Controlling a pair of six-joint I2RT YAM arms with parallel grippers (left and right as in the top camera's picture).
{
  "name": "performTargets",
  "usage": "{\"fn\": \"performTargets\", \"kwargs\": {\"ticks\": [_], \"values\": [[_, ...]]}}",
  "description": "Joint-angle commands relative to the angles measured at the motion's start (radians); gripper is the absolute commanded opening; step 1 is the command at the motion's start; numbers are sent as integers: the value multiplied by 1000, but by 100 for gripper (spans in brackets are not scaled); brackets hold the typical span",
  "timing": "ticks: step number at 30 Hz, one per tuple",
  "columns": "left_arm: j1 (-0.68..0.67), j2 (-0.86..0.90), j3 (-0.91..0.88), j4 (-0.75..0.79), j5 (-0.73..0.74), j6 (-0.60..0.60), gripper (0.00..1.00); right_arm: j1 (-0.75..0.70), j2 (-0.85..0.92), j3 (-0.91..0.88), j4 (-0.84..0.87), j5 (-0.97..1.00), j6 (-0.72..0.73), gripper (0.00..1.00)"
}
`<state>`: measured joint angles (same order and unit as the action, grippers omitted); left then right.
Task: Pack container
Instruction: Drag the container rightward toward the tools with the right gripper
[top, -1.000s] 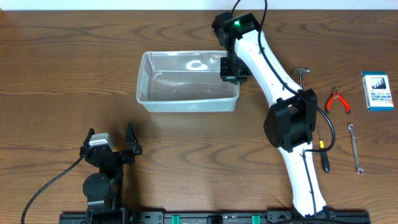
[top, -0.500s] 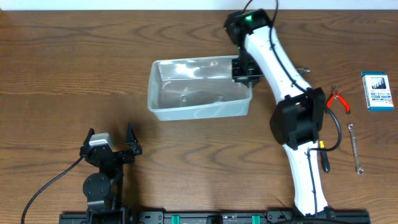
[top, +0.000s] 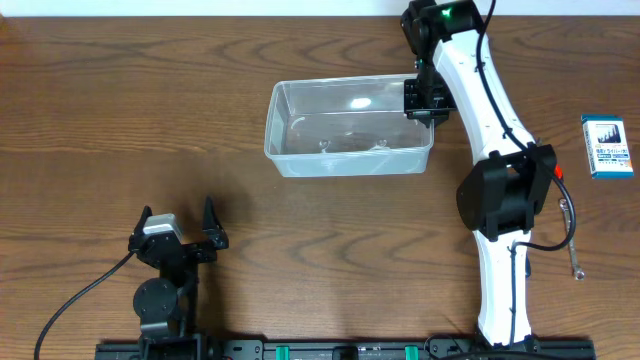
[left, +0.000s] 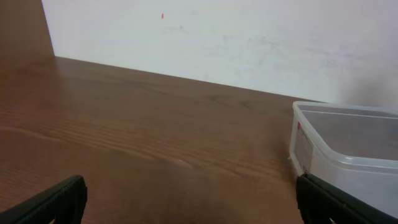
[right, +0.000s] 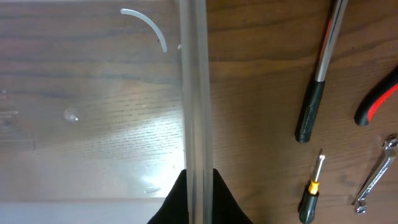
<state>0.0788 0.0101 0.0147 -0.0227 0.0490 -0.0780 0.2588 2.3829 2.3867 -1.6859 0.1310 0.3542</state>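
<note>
The brown wooden worktop (top: 120, 100) now carries the clear container (top: 345, 160) further to the right, closer to the tools. It looks empty. The right arm's fingers (right: 171, 208) are pinching its right wall and dragging it along. The left arm's fingers (top: 212, 230) rest spread, holding nothing. I think packing becomes easier, since the wrench (top: 572, 240) and the 1 small box (top: 606, 147) lie nearer.

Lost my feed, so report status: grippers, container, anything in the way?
Right gripper shut on the container, right wall. Left gripper open, parked, empty. Container upright on table, empty. Pliers, wrench, screwdriver lie right of it, apart.
</note>
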Motion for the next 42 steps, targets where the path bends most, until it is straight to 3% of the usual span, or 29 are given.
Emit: {"fn": "performTargets", "kwargs": {"ticks": [1, 16, 27, 36, 42], "values": [[6, -6, -11, -47, -16, 5, 98, 3, -21, -8, -13, 26, -48, 1], [6, -6, -11, -47, -16, 5, 98, 2, -63, -28, -13, -80, -135, 1], [6, -6, -11, -47, -16, 5, 98, -18, -237, -282, 40, -80, -134, 1], [6, -6, -11, -47, -16, 5, 98, -15, -246, -452, 221, -111, -131, 1], [6, -6, -11, -47, -16, 5, 98, -19, -246, -482, 227, -79, -100, 1]]}}
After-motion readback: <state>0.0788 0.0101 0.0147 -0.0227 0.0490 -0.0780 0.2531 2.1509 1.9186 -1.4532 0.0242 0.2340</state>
